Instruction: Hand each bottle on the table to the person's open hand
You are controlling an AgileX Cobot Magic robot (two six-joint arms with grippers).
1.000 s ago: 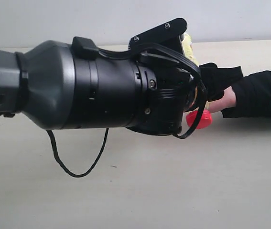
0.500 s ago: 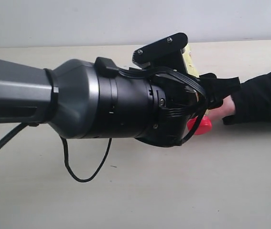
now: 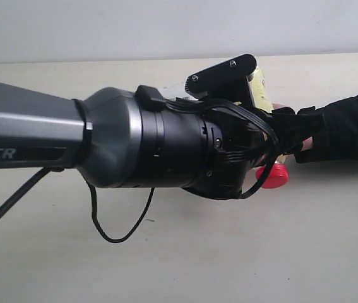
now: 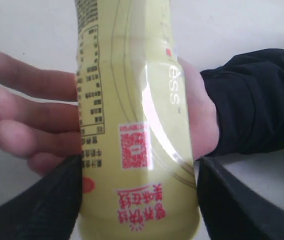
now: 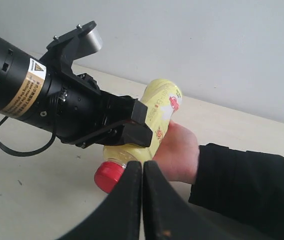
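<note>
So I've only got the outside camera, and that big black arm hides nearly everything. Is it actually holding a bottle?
Observer: Yes. The left wrist camera shows the yellow-labelled bottle clamped between the left fingers.
Visitor: Is the person ready for it?
Observer: The open hand sits right behind the bottle, spread wide.
Visitor: And the other arm?
Observer: The right fingers are shut on nothing, apart from the bottle.
</note>
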